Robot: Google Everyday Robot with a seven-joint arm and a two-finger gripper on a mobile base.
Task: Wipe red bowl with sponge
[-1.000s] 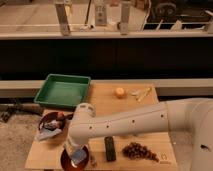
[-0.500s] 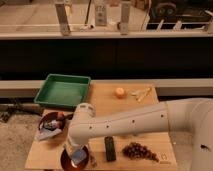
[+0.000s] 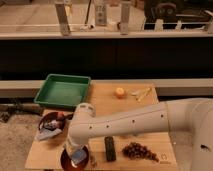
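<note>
Red bowl [image 3: 75, 158] holds our claw [image 3: 78, 156] over the sponge [image 3: 78, 159] (grip unclear); nothing has shifted, no wiping underway.

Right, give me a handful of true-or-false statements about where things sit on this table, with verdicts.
1. The gripper is down over the red bowl at the table's near edge. True.
2. The green tray sits at the near right corner. False: it is at the far left.
3. The black remote lies between the red bowl and the bunch of grapes. True.
4. The orange fruit lies inside the green tray. False: it rests on the wooden table, to the right of the tray.
5. The sponge lies beside the grapes. False: it is in the red bowl, under the gripper.
</note>
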